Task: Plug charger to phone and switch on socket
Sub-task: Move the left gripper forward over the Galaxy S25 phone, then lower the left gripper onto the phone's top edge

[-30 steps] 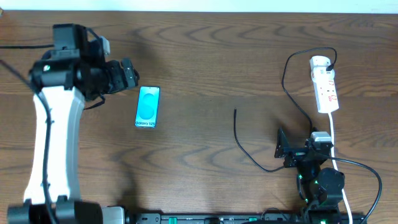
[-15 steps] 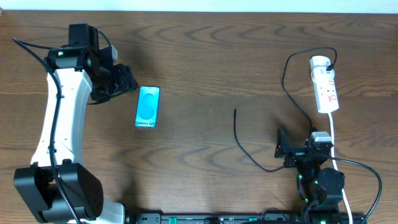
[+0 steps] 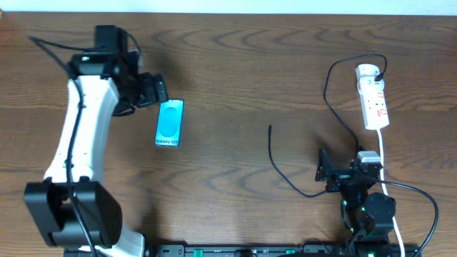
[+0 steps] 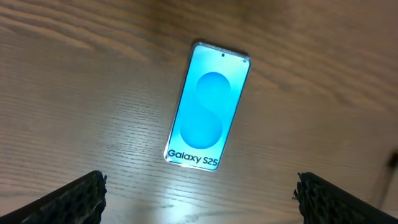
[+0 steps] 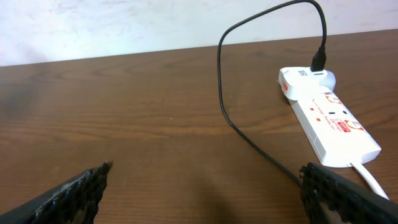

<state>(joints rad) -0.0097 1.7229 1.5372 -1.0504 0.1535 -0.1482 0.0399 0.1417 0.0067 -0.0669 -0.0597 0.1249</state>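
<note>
Table (image 3: 250, 71): dark brown, wavy wood grain, pale sheen in the left wrist view
Phone (image 4: 208, 106), toward the left edge: bright cyan screen, rounded teal figure, white strip with dark lettering "Galaxy S25"
Socket (image 3: 373, 96), by the right edge: white, red switch marks; cord (image 3: 382, 146) white
Charger (image 5: 219, 68): white plug, thin black cable
Left arm (image 3: 78, 143): white shell, black joints

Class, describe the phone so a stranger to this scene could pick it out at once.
Start on the left half of the wooden table, beside the left gripper. The phone lies flat there. Only it glows cyan and reads Galaxy S25; the socket is white.
</note>
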